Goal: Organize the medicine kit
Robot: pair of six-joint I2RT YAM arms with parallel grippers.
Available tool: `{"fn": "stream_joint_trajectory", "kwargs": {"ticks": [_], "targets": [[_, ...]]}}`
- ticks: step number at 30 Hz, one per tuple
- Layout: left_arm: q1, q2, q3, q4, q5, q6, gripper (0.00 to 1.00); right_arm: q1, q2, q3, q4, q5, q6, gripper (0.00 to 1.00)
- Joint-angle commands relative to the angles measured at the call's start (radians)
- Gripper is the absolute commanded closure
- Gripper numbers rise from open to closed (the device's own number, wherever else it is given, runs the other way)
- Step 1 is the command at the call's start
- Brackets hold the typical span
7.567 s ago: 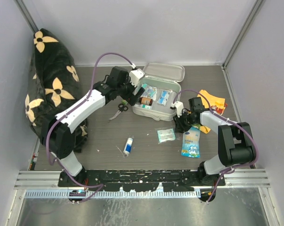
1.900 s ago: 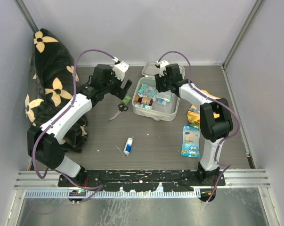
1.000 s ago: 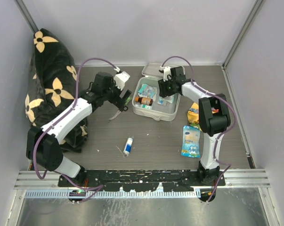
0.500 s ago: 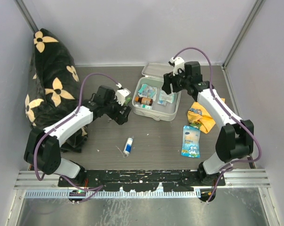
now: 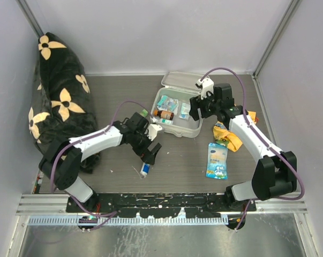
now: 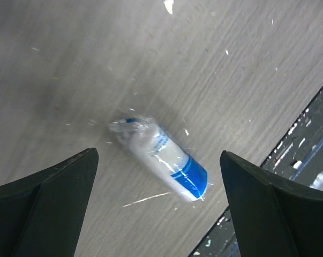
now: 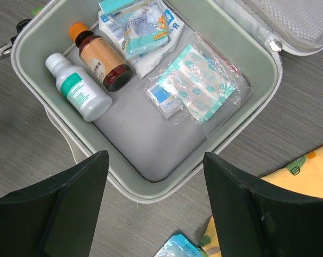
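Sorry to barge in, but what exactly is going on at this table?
Two robot arms are organizing a pale grey plastic medicine case, which lies open with a white bottle, a brown bottle and sealed packets inside. The right hand hovers open over the case, holding nothing. The left hand, open too, hangs above a small white-and-blue wrapped roll lying on the table. A blue-and-yellow pouch and an orange-yellow cloth lie outside the case.

You have one medicine kit (image 7: 134,142), one white bottle (image 7: 78,88), one brown bottle (image 7: 102,61), one wrapped roll (image 6: 161,158) at seven o'clock, one pouch (image 5: 217,159) at four.
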Motion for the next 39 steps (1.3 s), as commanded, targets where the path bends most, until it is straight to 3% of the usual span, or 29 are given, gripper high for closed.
{"fn": "stream_joint_trajectory", "kwargs": {"ticks": [1, 16, 25, 31, 39], "targets": [[-0.048, 0.043, 0.011, -0.057, 0.037, -0.033, 0.03, -0.020, -0.050, -0.009, 0.063, 0.026, -0.016, 0.23], [-0.113, 0.166, 0.079, -0.142, -0.041, -0.049, 0.36, -0.102, -0.069, -0.047, 0.086, -0.034, 0.007, 0.23], [-0.133, 0.189, 0.199, -0.197, -0.095, 0.081, 0.60, -0.124, -0.076, -0.045, 0.087, -0.045, 0.012, 0.23], [-0.136, 0.205, 0.282, -0.223, -0.091, 0.243, 0.65, -0.138, -0.080, -0.048, 0.090, -0.059, 0.015, 0.23], [-0.174, 0.310, 0.443, -0.287, -0.098, 0.372, 0.61, -0.155, -0.085, -0.051, 0.089, -0.067, 0.015, 0.23]]}}
